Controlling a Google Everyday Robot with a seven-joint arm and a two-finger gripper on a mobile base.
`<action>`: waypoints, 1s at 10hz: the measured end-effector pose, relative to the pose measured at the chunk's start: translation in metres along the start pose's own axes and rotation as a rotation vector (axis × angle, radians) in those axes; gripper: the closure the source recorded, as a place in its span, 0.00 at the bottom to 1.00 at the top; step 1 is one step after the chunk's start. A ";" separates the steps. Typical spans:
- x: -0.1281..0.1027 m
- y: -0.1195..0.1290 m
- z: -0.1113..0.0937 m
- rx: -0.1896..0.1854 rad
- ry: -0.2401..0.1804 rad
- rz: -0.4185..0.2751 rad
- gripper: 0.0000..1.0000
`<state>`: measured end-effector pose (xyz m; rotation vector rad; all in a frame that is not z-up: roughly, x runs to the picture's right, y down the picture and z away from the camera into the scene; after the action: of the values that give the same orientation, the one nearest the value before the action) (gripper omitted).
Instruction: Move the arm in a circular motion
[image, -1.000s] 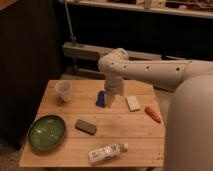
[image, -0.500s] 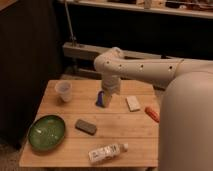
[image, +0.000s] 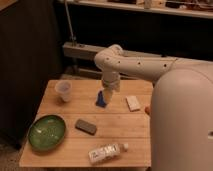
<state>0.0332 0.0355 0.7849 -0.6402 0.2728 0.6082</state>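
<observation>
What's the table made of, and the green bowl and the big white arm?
Table: pale wood, plank seams showing. Green bowl: glossy, maybe ceramic or plastic. Arm: smooth white shell, probably plastic. Its gripper hangs over the blue object.

**A:** so how's the big white smooth tubular arm (image: 142, 67) sitting rn?

**B:** it sticks out of the bulky white body shell (image: 182, 120) on the right and reaches left, pretty much level. Then it bends at a rounded elbow joint (image: 111, 56) and points straight down.

**A:** and the gripper?

**B:** the narrow pale gripper (image: 110, 88) hangs at the bottom end, right under that elbow, aimed downward.
</observation>
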 end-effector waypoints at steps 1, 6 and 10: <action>0.000 0.000 0.000 -0.002 -0.008 0.002 0.35; -0.008 -0.023 0.006 -0.010 -0.032 -0.047 0.35; 0.000 -0.020 0.012 -0.014 -0.042 -0.077 0.35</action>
<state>0.0456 0.0301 0.8038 -0.6478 0.2035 0.5491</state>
